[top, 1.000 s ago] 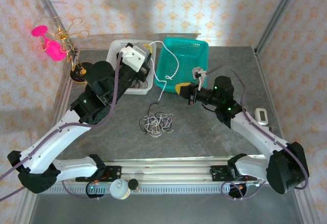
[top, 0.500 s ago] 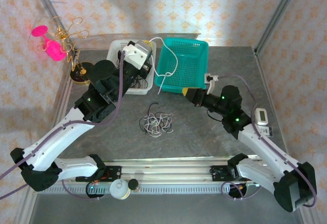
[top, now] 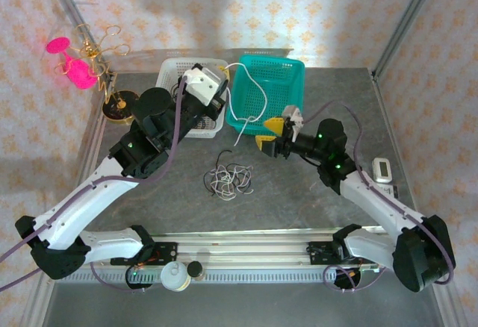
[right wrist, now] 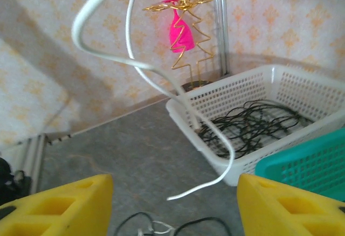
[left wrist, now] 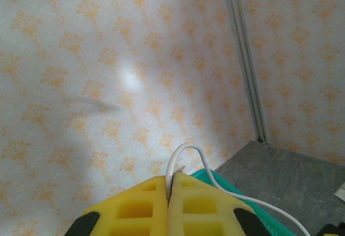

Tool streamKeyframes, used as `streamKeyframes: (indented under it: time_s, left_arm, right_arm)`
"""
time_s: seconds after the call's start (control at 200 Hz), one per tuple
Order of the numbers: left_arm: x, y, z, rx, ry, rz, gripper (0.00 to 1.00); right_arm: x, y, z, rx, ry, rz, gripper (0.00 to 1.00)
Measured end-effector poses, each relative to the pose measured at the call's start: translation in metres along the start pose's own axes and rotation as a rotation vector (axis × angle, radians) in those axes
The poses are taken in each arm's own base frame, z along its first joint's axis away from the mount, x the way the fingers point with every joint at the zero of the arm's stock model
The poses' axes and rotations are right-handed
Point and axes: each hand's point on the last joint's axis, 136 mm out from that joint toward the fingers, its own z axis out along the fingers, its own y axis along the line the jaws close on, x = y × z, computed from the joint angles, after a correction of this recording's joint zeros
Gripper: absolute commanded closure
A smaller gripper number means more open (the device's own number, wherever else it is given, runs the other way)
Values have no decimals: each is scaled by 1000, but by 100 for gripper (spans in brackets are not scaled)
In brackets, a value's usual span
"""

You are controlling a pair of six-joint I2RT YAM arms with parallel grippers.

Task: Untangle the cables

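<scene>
Above the teal basket [top: 302, 81], the left hand [left wrist: 170, 193] is clamped shut on a white cable [top: 258, 95] that droops down to just in front of the partly open right hand [top: 267, 134], and the tangle of black and whitish cables [top: 230, 180] lies on the surface [top: 299, 196] nearby.

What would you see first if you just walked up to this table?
Probably the white cable dangling from the left gripper, which is shut on it, over the teal basket. Next, the small tangle of black and whitish cables on the table, with the right gripper open near the basket's front edge.
</scene>
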Motion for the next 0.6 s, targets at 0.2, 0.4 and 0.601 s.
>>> streamKeyframes:
  time_s: [0.2,0.4,0.601]
  left_arm:
    - [3,-5,0,25,9,-8,100]
    - [4,-6,0,33,13,-16,100]
    - [4,-6,0,34,15,-19,100]
  right_arm:
    - [-10,-6,11,-37,-3,-111,38]
    - [-23,-7,24,-96,-9,-168,42]
    - [-29,-8,32,-136,5,-190,56]
